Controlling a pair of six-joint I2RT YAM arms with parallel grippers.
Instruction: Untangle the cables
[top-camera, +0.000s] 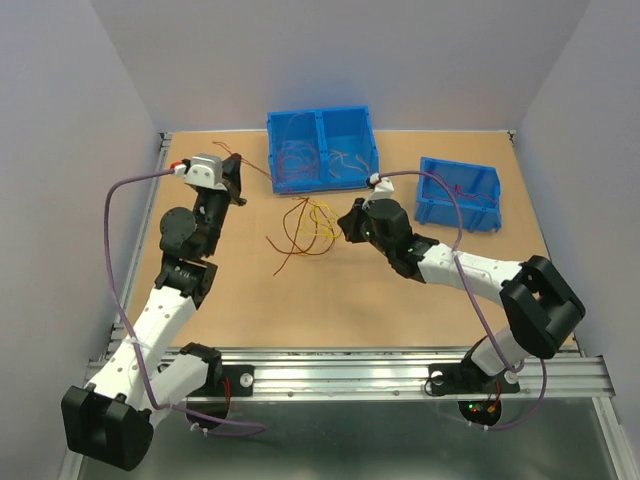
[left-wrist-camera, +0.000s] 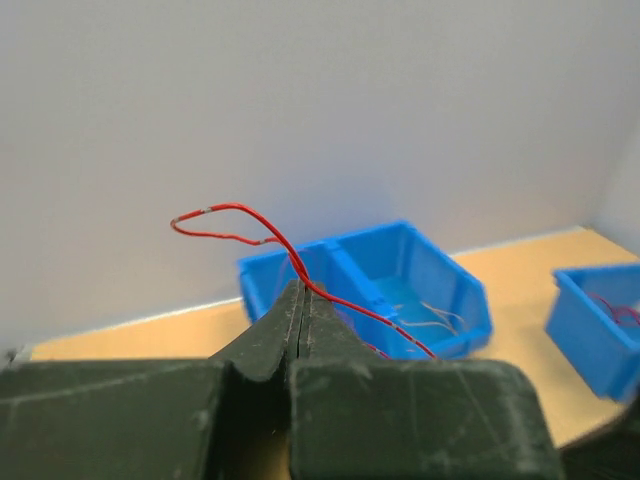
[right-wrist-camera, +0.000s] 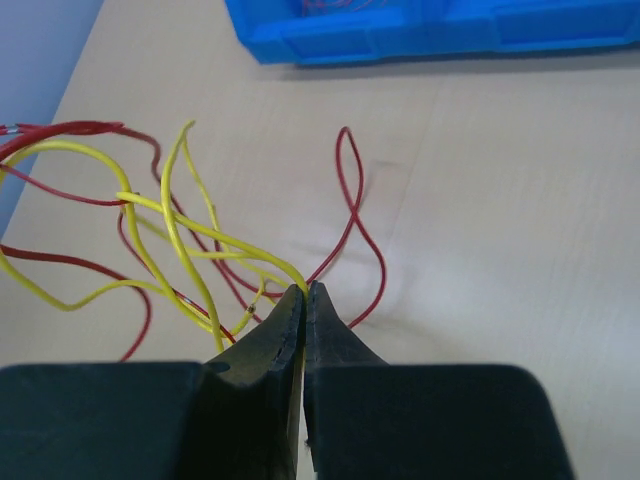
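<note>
A tangle of thin red, dark red and yellow cables (top-camera: 305, 228) hangs above the table in front of the blue double bin. My right gripper (top-camera: 347, 222) is at the tangle's right side, shut on a yellow cable (right-wrist-camera: 215, 238) that loops left among dark red cables (right-wrist-camera: 352, 215). My left gripper (top-camera: 238, 178) is raised at the table's far left, shut on a red cable (left-wrist-camera: 250, 222) that curls above the closed fingers (left-wrist-camera: 300, 300) and trails right toward the bin.
A blue double bin (top-camera: 322, 150) at the back centre holds several thin wires. A smaller blue bin (top-camera: 458, 193) stands at the right with some wire in it. White walls surround the table.
</note>
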